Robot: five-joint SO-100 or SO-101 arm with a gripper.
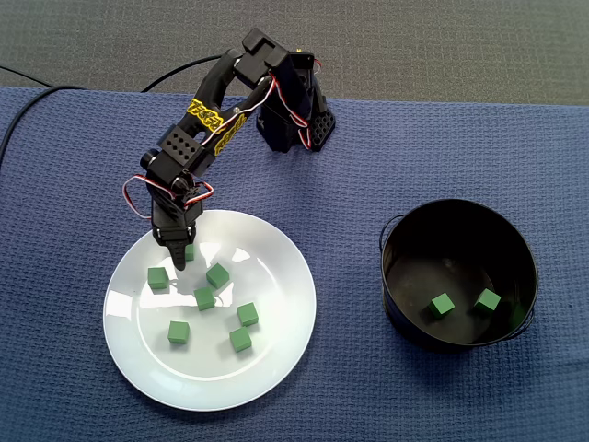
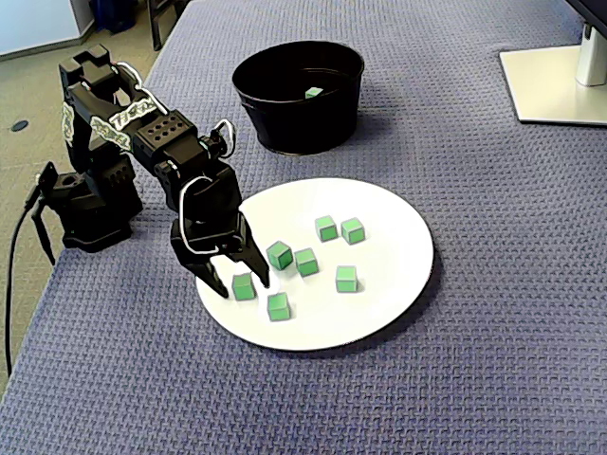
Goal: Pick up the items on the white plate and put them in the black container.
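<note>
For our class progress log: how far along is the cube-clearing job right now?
Done: two green cubes lie in the black container. In hand: the open gripper straddles one cube on the white plate, not yet lifted. Left: all seven cubes on the plate.

A blue waffle-weave cloth (image 1: 460, 138) covers the table in both fixed views. Beyond the cloth's far edge lies a strip of grey, carpet-like surface (image 1: 414, 46). A thin black cable (image 2: 8, 322) runs along the cloth's left edge in a fixed view and hangs partly off it. On the cloth's far right corner in that same view sits a flat pale-grey stand base (image 2: 550, 85) with an upright post (image 2: 593, 47) rising from it, cut off by the frame. Past the cloth's far left corner is pale floor (image 2: 28, 95).
</note>
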